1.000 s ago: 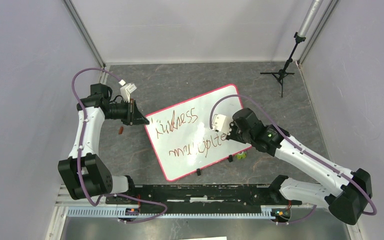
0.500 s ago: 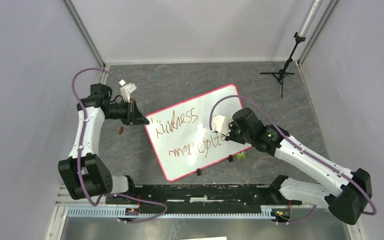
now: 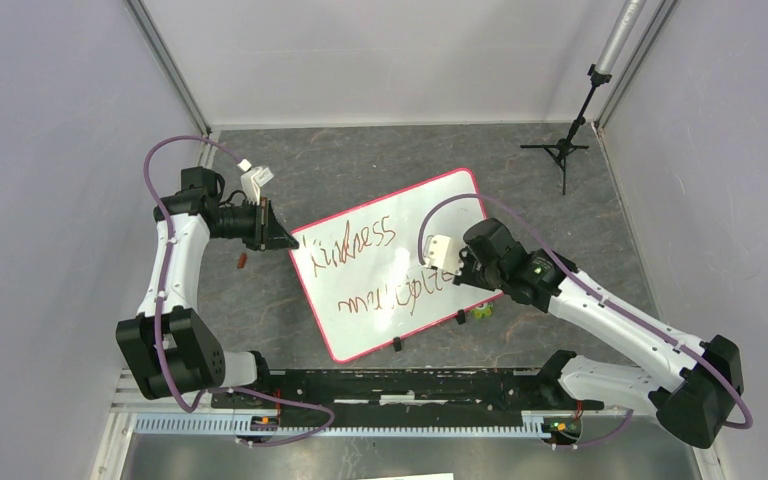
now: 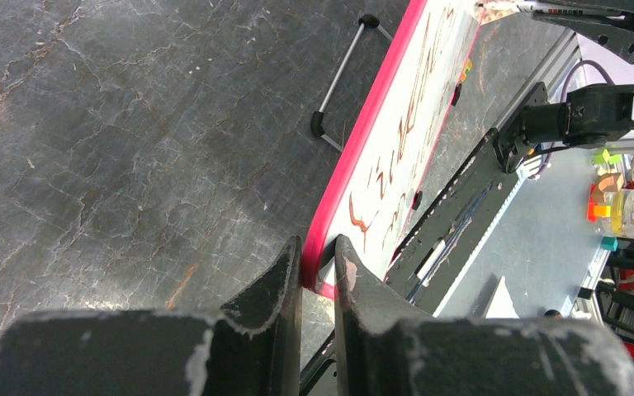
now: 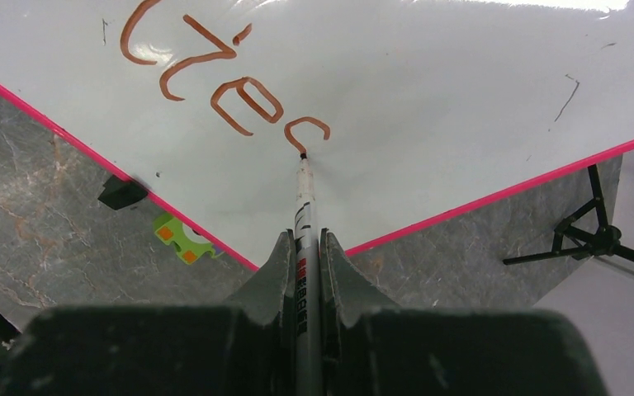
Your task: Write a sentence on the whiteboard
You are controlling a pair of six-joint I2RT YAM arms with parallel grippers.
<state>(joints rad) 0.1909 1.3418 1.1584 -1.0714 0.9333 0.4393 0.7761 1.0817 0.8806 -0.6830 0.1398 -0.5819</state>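
Note:
The whiteboard [image 3: 430, 215] lies tilted on the dark floor, white with a pink border. The sentence [image 3: 358, 242] stands on it in two reddish-brown lines; the second line [image 3: 395, 293] ends under my right wrist. My left gripper [image 3: 282, 240] is shut on the board's left corner, and its fingers pinch the pink edge in the left wrist view [image 4: 318, 247]. My right gripper [image 5: 304, 235] is shut on a grey marker [image 5: 304, 198]. The marker's tip touches the board at the end of the last curved stroke [image 5: 307, 132].
A small black tripod [image 3: 563, 150] stands at the back right. A green piece [image 3: 480, 311] and two black clips [image 3: 397, 345] sit at the board's near edge. A small brown object [image 3: 243, 262] lies on the floor by the left arm.
My right gripper with the marker has shifted slightly at the end of the second line. The left arm and the board have not moved.

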